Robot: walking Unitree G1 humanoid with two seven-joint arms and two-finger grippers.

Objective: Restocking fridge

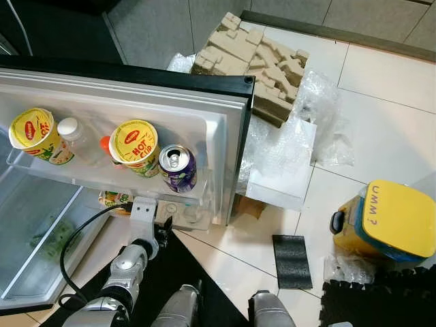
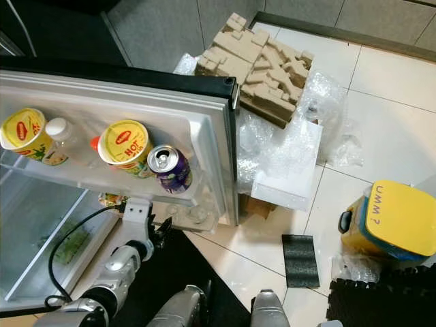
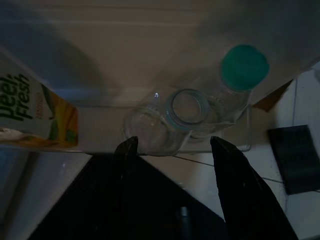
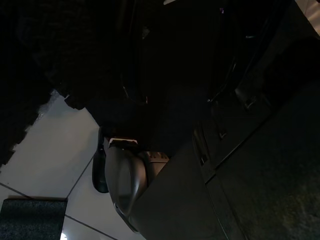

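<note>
Spreading wide, your left gripper (image 3: 172,145) is holding nothing; its two black fingers (image 3: 126,150) are standing well apart and touching no item. Between and just beyond the fingertips, a clear open-mouthed bottle (image 3: 187,107) is sitting in the lower door shelf (image 3: 100,125), and a second clear bottle with a green cap (image 3: 244,67) is standing just past it, touching or nearly touching it. Off to one side of the fingers, a juice carton (image 3: 35,117) printed with "Peel Fresh" is resting in the same shelf.

From your head camera, you are seeing that gripper (image 1: 162,235) reaching up under the open fridge door (image 1: 225,129). Above the fingers, the upper door shelf is carrying two yellow noodle cups (image 1: 135,144), a white-capped bottle (image 1: 71,133) between them, and a purple can (image 1: 178,167) just beside the nearer cup.

Your right arm is hanging idle; its wrist camera is too dark, so you cannot tell how its fingers are set.
</note>
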